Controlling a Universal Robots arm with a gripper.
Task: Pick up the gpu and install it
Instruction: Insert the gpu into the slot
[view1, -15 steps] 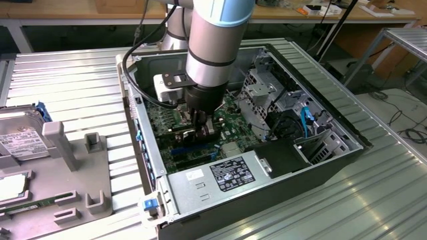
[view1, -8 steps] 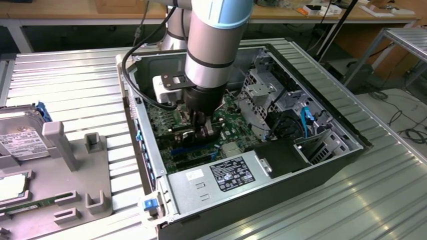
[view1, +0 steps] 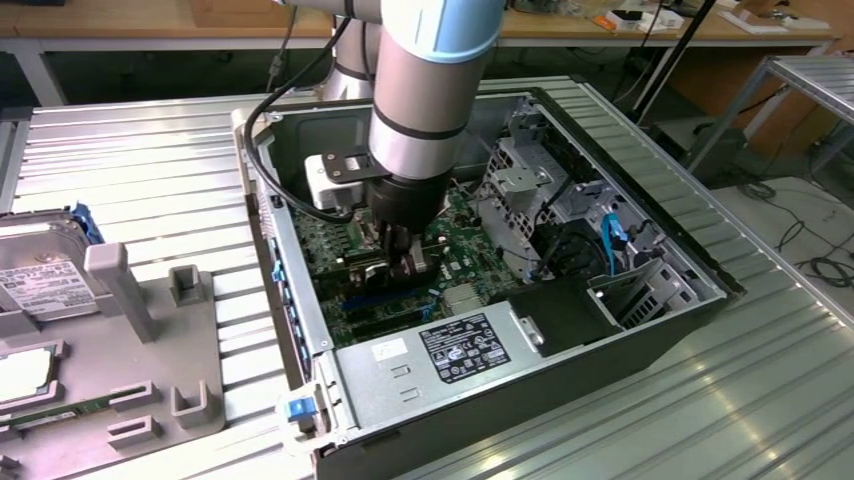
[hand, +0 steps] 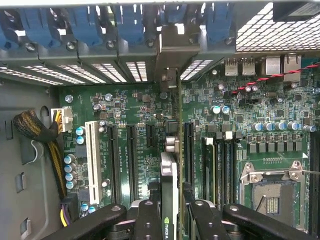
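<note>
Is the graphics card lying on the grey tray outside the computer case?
No, the gripper holds the graphics card edge-on over the motherboard inside the case.

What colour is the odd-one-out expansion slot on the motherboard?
The slot is white; the wrist view shows it best.

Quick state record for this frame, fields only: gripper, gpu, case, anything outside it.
gripper: shut on the gpu, inside the case
gpu: held edge-on above the motherboard slots; seated or not, cannot tell
case: open, lying flat on the metal table
outside: grey tray with a hard drive, at the exterior view's left
</note>
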